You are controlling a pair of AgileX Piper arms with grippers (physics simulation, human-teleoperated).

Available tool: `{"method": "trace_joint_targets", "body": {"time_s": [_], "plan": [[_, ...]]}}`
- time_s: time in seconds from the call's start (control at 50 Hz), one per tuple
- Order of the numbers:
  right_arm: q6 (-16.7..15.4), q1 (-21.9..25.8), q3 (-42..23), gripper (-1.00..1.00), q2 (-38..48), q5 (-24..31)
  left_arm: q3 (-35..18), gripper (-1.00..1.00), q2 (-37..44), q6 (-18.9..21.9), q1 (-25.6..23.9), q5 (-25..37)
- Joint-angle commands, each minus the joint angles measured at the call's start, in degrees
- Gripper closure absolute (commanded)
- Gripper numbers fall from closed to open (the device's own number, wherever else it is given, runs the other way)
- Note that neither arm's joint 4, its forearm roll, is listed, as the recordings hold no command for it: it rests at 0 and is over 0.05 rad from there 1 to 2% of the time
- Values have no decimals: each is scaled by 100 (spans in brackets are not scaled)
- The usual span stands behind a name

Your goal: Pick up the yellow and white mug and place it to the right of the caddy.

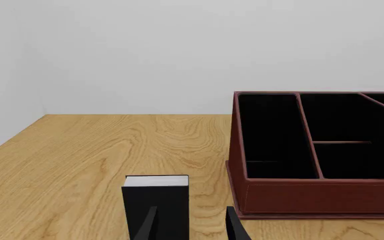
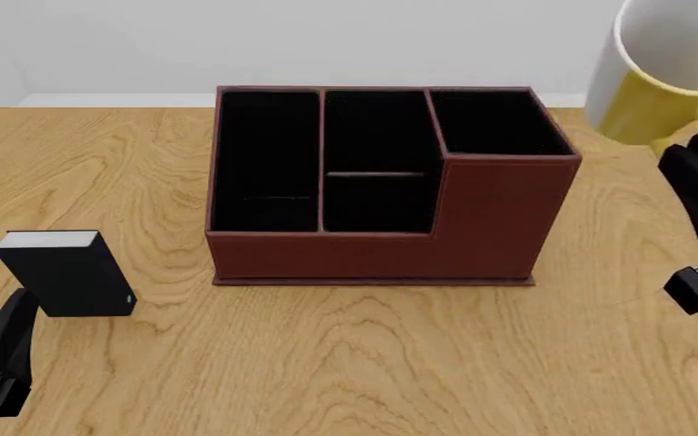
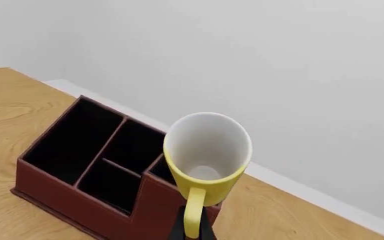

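The yellow and white mug (image 2: 664,68) hangs in the air at the far right, tilted, above and to the right of the caddy (image 2: 380,186). My right gripper (image 2: 697,150) is shut on its yellow loop handle. In the right wrist view the mug (image 3: 207,150) shows its white inside, with my right gripper (image 3: 192,234) pinching the handle and the reddish-brown caddy (image 3: 78,185) below and behind it. My left gripper (image 2: 7,341) rests low at the near left, open and holding nothing. The caddy (image 1: 319,192) also shows in the left wrist view, past my left gripper (image 1: 192,227).
A small black box with a white top (image 2: 64,272) stands left of the caddy, just ahead of my left gripper; the left wrist view shows this box (image 1: 155,200) close to the fingers. The wooden table (image 2: 362,363) ends at a white wall behind.
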Motion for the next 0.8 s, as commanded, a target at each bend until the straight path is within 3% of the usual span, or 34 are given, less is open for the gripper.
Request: {"method": "trace_joint_targets", "body": {"time_s": [0.02, 0.8], "plan": [[137, -303, -84, 100, -82, 90, 0, -100, 0, 0, 0, 0], [382, -1259, -211, 100, -12, 173, 0, -100, 0, 0, 0, 0]]}}
